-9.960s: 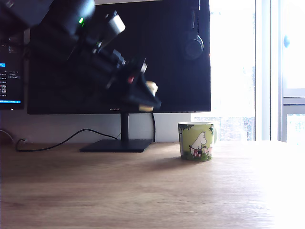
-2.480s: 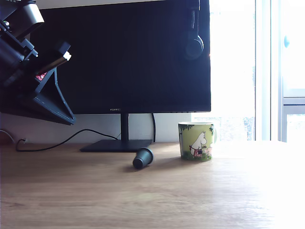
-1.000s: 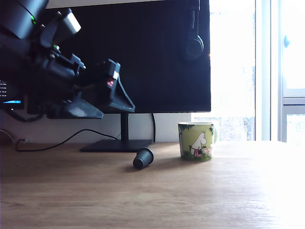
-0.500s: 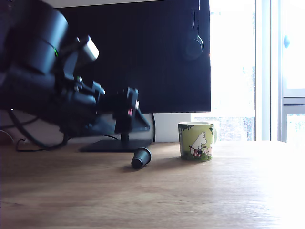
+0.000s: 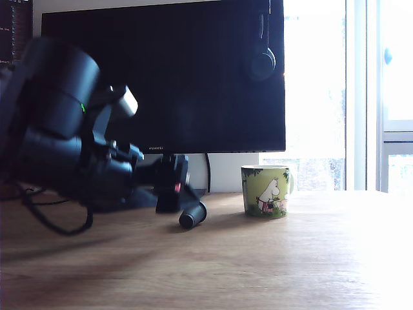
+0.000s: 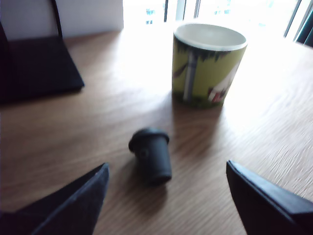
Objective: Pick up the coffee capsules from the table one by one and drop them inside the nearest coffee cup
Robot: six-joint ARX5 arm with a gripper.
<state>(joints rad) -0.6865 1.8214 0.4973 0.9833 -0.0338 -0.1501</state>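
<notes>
Half a second ago the arm sat higher, with its pincer (image 6: pixel 166 188) above the monitor foot; now it has dropped low over the bench (image 5: pixel 271 265), its tip close beside the dark coffee capsule (image 6: pixel 151 155). That capsule has barely shifted.

The pincer is spread wide and holds nothing. In the wrist view its two dark fingers (image 6: pixel 73 200) stand well apart with the capsule lying on its side between and ahead of them, not yet touched. In the exterior view the capsule (image 5: pixel 192 214) lies on the bench just to the left of the coffee cup (image 5: pixel 266 191), near but apart. The cup (image 6: pixel 208 63) stands upright. Only this one capsule is visible on the bench; the wrist view shows only the upper part of the cup's inside, so I cannot tell whether anything lies in it.

The main risk, as I judge it, is the capsule rolling. It is a small tapered pod with a rim, lying on its curved wall, and a finger that meets it off-centre could send it swinging in an arc, out from between the fingers or against the cup. Closing on the taper could also squeeze it out of the fingers. Coming down too far would scrape the fingertips on the wood.

The bench is light-brown wood with visible grain, matte. The capsule looks smooth and blackish. The cup is glossy ceramic, green printed outside, pale inside.
</notes>
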